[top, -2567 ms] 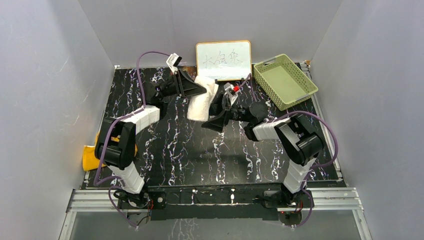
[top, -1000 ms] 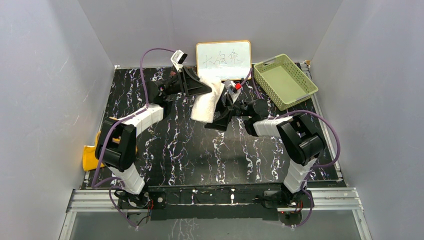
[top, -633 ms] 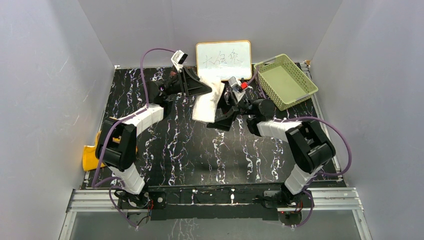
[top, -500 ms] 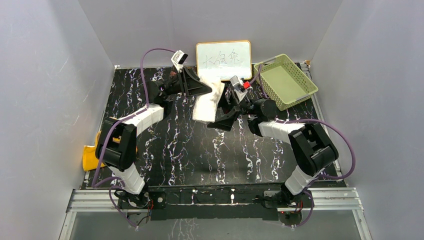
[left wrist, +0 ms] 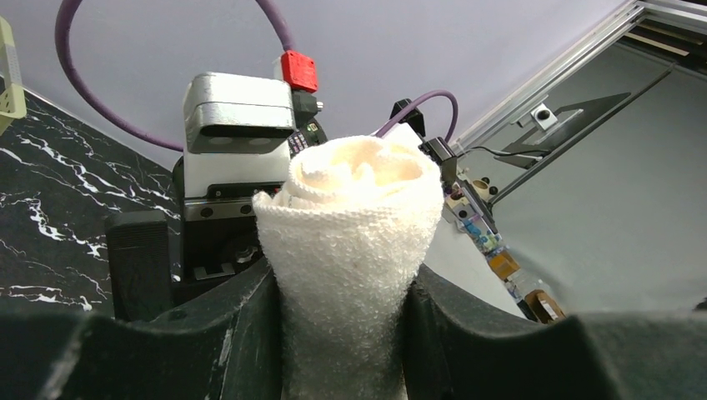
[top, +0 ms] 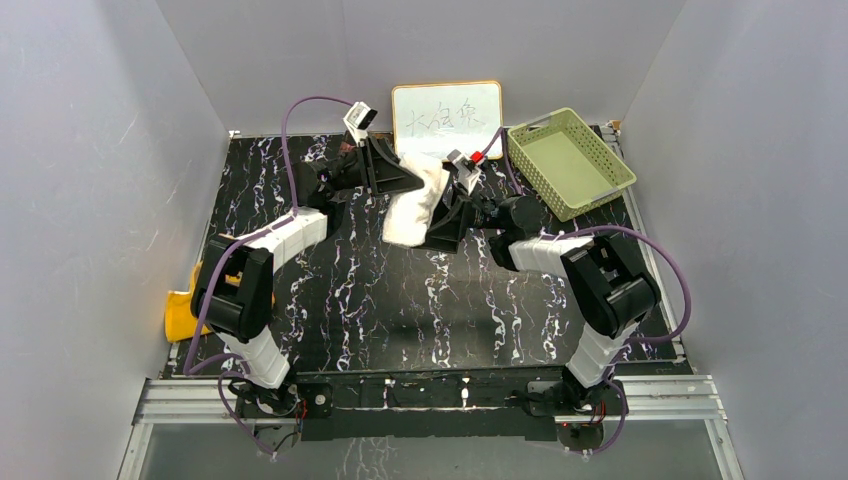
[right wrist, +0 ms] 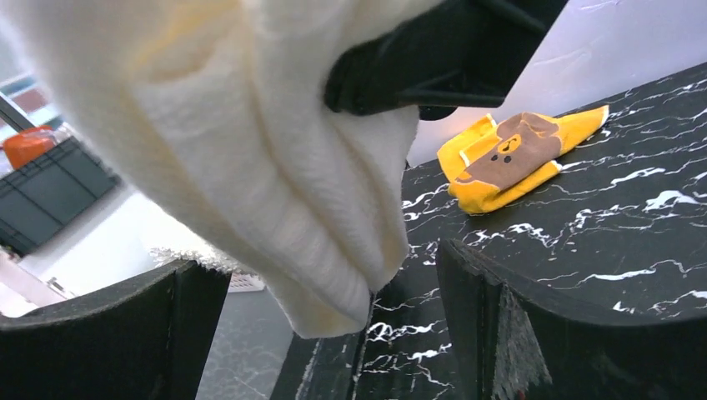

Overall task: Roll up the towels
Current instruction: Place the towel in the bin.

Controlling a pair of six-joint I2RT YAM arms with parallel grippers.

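The cream-white towel [top: 410, 208] is rolled into a thick bundle and held off the table at the back middle. My left gripper [top: 408, 180] is shut on it; in the left wrist view the roll [left wrist: 354, 225] stands squeezed between both fingers [left wrist: 250, 333]. My right gripper [top: 442, 222] is open right beside the roll's lower end. In the right wrist view that end [right wrist: 275, 192] hangs between the spread fingers [right wrist: 534, 333], clear of the right one. The orange-yellow towel [top: 180, 312] lies folded at the table's left edge, also visible as the bear-print towel [right wrist: 513, 158].
A white board with an orange frame [top: 447, 118] leans on the back wall just behind the grippers. A green basket [top: 568, 160] sits at the back right. The right arm's wrist camera [left wrist: 238, 112] is close behind the roll.
My right gripper has moved back and up toward the roll and now brackets its lower end, its jaws a little narrower. The left gripper keeps its hold and has barely moved.
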